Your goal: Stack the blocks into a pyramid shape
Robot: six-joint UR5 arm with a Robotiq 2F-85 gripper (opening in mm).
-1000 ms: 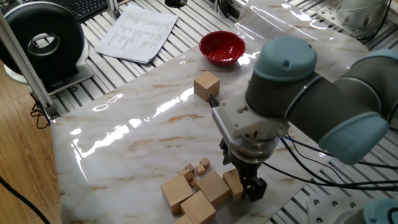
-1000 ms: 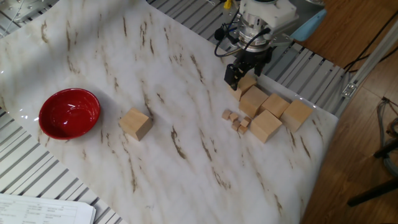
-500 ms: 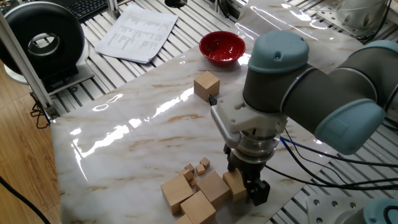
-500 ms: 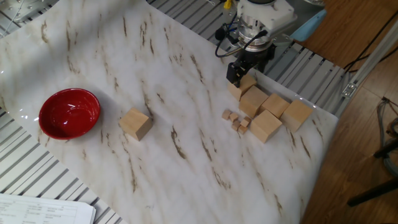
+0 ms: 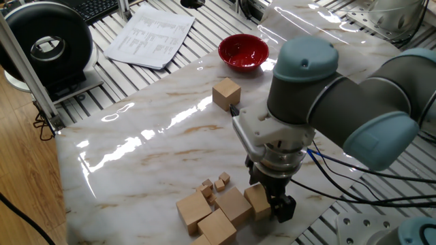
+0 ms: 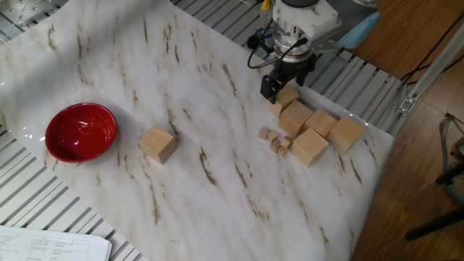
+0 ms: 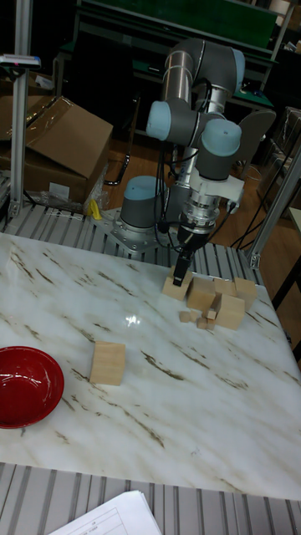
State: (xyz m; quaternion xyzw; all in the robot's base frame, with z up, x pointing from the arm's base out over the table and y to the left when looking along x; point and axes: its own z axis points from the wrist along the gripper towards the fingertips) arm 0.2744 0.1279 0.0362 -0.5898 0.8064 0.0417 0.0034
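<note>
Several large tan blocks lie clustered at the table's corner (image 5: 234,206) (image 6: 310,146) (image 7: 230,311), flat on the marble and not stacked. One more block (image 5: 226,93) (image 6: 158,143) (image 7: 108,362) sits alone toward the red bowl. My gripper (image 5: 268,200) (image 6: 281,90) (image 7: 180,274) points straight down over the end block of the cluster (image 5: 257,202) (image 6: 287,97) (image 7: 176,289). Its fingers (image 5: 283,207) sit on either side of that block and look shut on it. The block still rests at table level against its neighbour.
A few tiny wooden cubes (image 5: 216,184) (image 6: 275,139) (image 7: 197,318) lie beside the cluster. The red bowl (image 5: 243,52) (image 6: 80,131) (image 7: 25,386) stands at the far end. Papers (image 5: 151,35) lie off the marble. The table edge runs just past the cluster.
The gripper sank a little around the end block, then shifted very slightly. The blocks have stayed where they were.
</note>
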